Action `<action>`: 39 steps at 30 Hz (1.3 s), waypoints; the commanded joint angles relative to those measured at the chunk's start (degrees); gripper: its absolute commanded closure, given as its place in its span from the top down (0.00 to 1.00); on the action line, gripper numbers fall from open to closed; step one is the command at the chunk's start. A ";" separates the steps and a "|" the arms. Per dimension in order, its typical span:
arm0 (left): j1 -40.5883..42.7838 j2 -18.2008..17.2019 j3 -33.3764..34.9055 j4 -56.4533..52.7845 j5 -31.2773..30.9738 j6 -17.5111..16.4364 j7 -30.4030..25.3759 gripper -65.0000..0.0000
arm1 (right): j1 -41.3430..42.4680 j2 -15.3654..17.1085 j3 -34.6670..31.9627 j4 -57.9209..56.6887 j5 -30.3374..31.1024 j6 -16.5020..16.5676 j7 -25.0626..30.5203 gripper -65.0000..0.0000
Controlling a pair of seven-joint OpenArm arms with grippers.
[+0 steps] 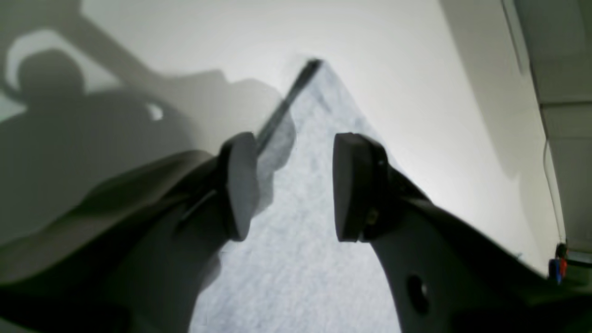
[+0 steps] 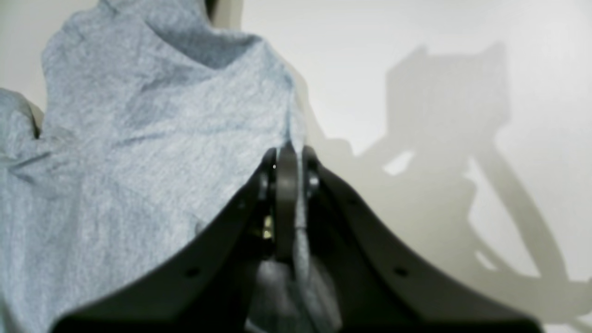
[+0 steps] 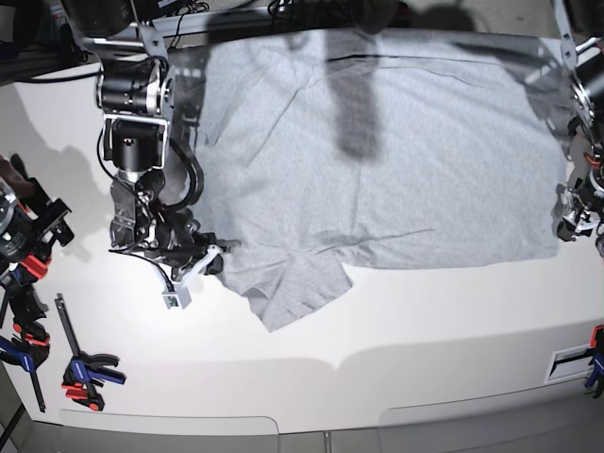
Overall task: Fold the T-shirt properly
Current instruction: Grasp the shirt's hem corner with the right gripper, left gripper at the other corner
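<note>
The light grey T-shirt (image 3: pixel 396 160) lies spread plain side up on the white table (image 3: pixel 425 321), with a sleeve (image 3: pixel 288 288) sticking out toward the front. My right gripper (image 3: pixel 215 253), at the shirt's left edge in the base view, is shut on that edge; the right wrist view shows the jaws pinched on the fabric (image 2: pixel 138 138) at the gripper tip (image 2: pixel 286 159). My left gripper (image 3: pixel 572 223) is at the shirt's right end. In the left wrist view it (image 1: pixel 296 185) is open, with a pointed corner of the shirt (image 1: pixel 305 240) lying between the fingers.
Several red, blue and black clamps (image 3: pixel 80 370) lie at the table's left front, and more gear (image 3: pixel 24 236) sits at the left edge. A taped marker (image 3: pixel 571 363) and a clamp (image 3: pixel 595 368) are at the front right. The table's front edge (image 3: pixel 330 420) is near.
</note>
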 commanded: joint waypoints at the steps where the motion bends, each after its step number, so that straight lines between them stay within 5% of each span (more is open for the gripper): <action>1: -1.36 -1.88 -0.22 0.66 -0.68 -0.66 -1.68 0.39 | 1.38 0.42 -0.07 0.48 -0.44 -0.22 -0.63 0.00; 14: -0.90 -1.79 -0.22 0.63 8.76 -0.59 -3.39 0.41 | 1.38 0.42 -0.07 0.48 -0.28 -0.22 -0.17 0.00; 25: -1.07 5.03 -0.22 0.66 13.22 2.40 -7.28 0.41 | 1.38 0.42 -0.04 0.48 -0.31 -0.20 -0.17 0.00; 32: -1.40 5.62 -0.22 0.66 13.20 2.40 -8.81 0.40 | 1.38 0.39 -0.04 0.48 -0.28 -0.20 0.46 0.00; 34: -1.40 5.40 -0.22 0.66 13.14 2.40 -9.27 0.32 | 1.38 0.37 -0.07 0.48 -0.28 -0.22 0.70 0.00; 37: -1.38 5.16 -0.22 0.66 11.61 2.36 -9.66 0.02 | 1.38 0.24 -0.07 0.48 -0.26 -0.22 0.85 0.00; 39: -1.38 5.05 -0.22 0.66 9.70 2.27 -9.57 0.00 | 1.38 0.26 -0.04 0.48 0.68 -0.20 0.44 0.00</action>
